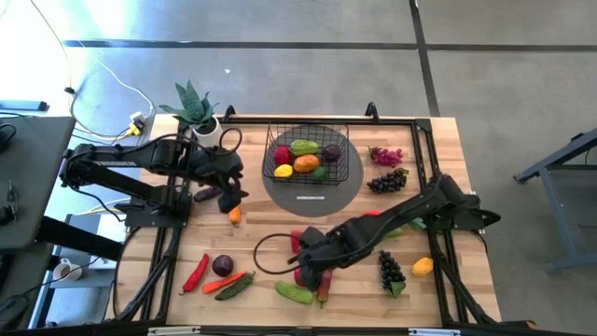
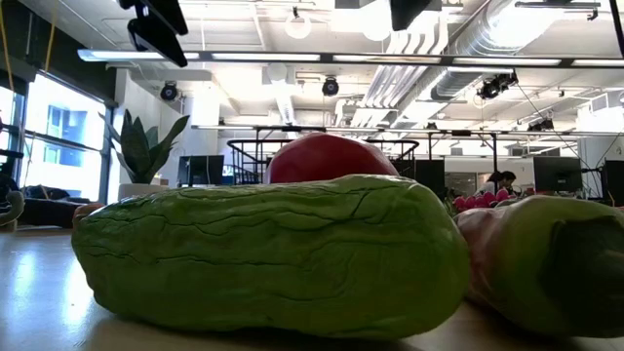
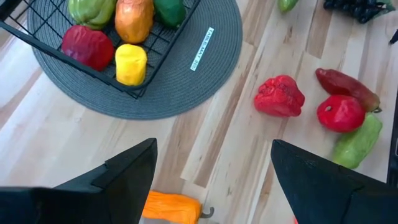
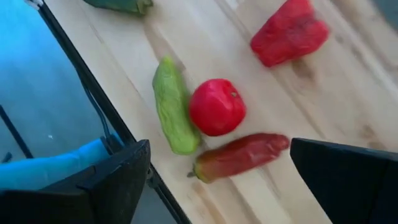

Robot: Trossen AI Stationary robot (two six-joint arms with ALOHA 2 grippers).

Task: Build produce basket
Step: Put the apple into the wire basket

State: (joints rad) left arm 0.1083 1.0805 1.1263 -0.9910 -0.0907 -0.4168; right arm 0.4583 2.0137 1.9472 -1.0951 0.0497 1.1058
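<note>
Right gripper fingers open, above tomato; cucumber touching alongside. Left gripper open, above orange pepper.

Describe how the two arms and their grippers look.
Both arms are dark, nearly black, built of jointed, boxy segments on black frame mounts. The left arm has a black cable looping near its wrist; the right arm has a similar loop. Each ends in a two-finger gripper, the left gripper and right gripper, with flat, wedge-shaped black fingers. No markings visible.
</note>
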